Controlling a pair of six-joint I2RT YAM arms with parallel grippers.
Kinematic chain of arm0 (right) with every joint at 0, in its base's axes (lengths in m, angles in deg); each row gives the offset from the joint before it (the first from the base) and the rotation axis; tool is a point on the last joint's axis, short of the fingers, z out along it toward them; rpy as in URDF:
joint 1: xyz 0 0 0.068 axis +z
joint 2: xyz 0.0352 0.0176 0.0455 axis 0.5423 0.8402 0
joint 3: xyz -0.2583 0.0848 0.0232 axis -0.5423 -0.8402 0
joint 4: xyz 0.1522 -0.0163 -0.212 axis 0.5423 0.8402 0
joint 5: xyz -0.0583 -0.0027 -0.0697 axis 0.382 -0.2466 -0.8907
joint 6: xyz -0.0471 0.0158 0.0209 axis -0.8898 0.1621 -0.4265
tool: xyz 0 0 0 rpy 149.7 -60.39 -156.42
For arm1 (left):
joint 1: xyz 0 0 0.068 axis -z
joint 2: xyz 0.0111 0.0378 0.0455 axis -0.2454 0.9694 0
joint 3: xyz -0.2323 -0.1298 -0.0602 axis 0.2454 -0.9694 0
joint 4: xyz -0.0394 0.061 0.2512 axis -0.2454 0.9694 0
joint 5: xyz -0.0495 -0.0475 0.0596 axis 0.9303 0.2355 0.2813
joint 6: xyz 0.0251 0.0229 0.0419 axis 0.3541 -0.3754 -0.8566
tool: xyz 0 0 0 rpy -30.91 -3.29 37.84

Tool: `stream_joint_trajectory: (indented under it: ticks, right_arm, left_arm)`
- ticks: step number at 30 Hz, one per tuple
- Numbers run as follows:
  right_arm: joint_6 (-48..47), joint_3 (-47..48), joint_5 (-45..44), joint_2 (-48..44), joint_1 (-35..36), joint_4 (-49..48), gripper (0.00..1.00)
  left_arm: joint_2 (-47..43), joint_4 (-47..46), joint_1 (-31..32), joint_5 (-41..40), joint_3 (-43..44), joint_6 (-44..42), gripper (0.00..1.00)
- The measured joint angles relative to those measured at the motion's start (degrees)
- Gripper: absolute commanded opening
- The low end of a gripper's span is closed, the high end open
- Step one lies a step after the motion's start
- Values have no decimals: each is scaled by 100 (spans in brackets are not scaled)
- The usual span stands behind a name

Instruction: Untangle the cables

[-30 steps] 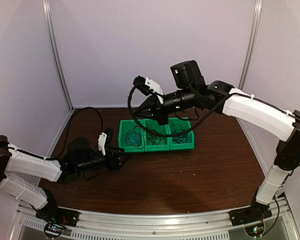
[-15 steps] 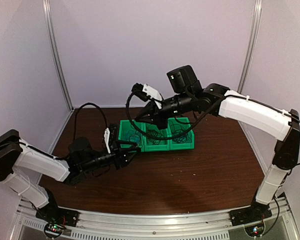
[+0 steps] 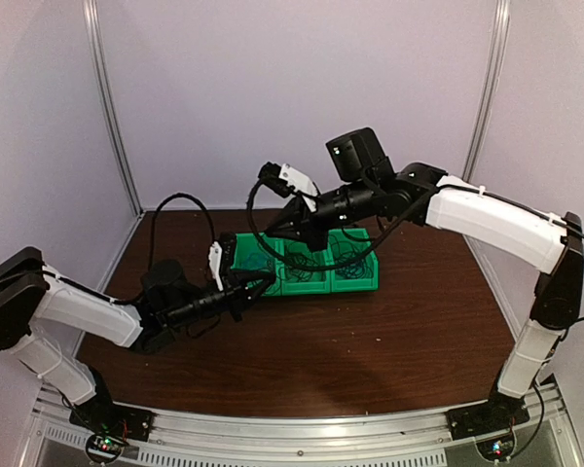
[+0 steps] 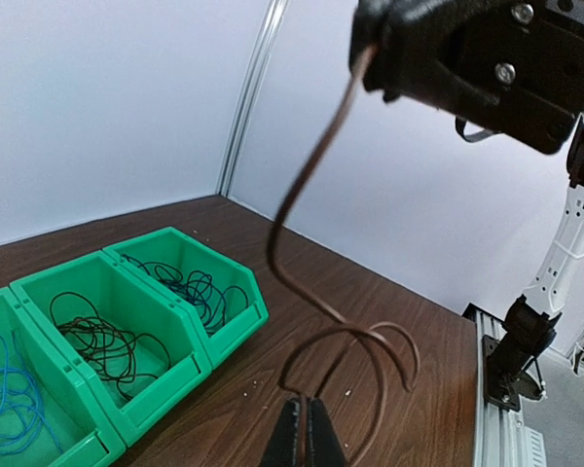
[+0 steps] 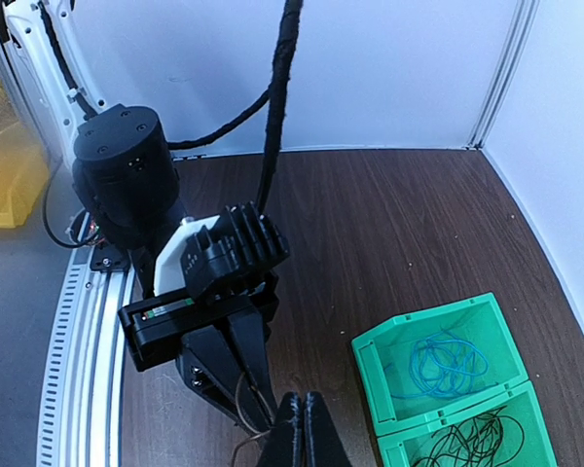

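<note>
A thin brown cable (image 4: 311, 175) hangs in loops between both grippers above the table. In the left wrist view my left gripper (image 4: 307, 433) is shut on its lower end, and the cable rises to my right gripper (image 4: 368, 53), which is shut on its upper end. From above, the left gripper (image 3: 264, 281) is just in front of the green bins (image 3: 355, 284) and the right gripper (image 3: 276, 232) hovers over them. A blue cable (image 4: 5, 409) lies in the left bin, with black cables (image 4: 97, 341) in the middle and right bins.
The three joined green bins (image 4: 229, 326) stand at the middle back of the brown table (image 3: 399, 331). The arms' thick black cables (image 3: 263, 229) arc near the bins. White walls enclose the back and sides. An aluminium rail (image 3: 302, 428) runs along the near edge.
My left arm has reached forward and right to the bins' front, and its gripper has closed on the brown cable. The right arm shifted slightly left and lower, still shut.
</note>
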Motion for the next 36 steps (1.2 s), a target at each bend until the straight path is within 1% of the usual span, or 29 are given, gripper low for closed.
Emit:
stream_joint_trajectory:
  ticks: [2, 5, 8, 10, 14, 17, 18, 20, 21, 23, 25, 27, 29, 34, 36]
  right_arm:
    - [24, 24, 9, -7, -114, 11, 0]
    - [101, 160, 20, -31, -396, 9, 0]
    - [179, 203, 81, -118, -654, 155, 0]
    - [249, 269, 151, -140, -758, 269, 0]
    - [337, 337, 219, -162, -907, 260, 0]
    - [409, 468, 170, -330, -1126, 48, 0]
    - [413, 481, 160, -431, -1193, -46, 0]
    - [417, 485, 140, -621, -1287, -166, 0]
    - [417, 481, 140, -715, -1300, -221, 0]
    - [413, 435, 140, -857, -1287, -363, 0]
    - [413, 328, 142, -938, -1272, -448, 0]
    - [413, 199, 149, -957, -1259, -494, 0]
    - [415, 24, 149, -957, -1255, -509, 0]
    - [442, -472, 251, -966, -1252, -531, 0]
    - [463, -793, 326, -992, -1250, -584, 0]
  left_arm:
    - [59, 33, 0, 15, -35, 0, 0]
    - [166, 44, 0, 55, -166, 2, 4]
    - [225, -184, -7, 57, -227, 11, 3]
    - [227, -433, -7, 55, -302, 28, 4]
    - [308, -664, -4, 83, -409, 61, 13]
    - [592, -413, -4, 212, -649, 111, 25]
    - [643, -369, -4, 256, -732, 133, 24]
    - [675, -356, -4, 361, -944, 186, 11]
    - [673, -378, -4, 404, -1023, 212, 8]
    - [669, -393, -4, 457, -1084, 243, 7]
    - [627, -402, -4, 463, -1086, 258, 12]
    - [503, -402, 7, 398, -1086, 278, 23]
    - [304, -354, 33, 278, -1071, 286, 29]
    - [-214, 52, 136, -22, -730, 208, 35]
    - [-417, 415, 146, -162, -509, 162, 36]
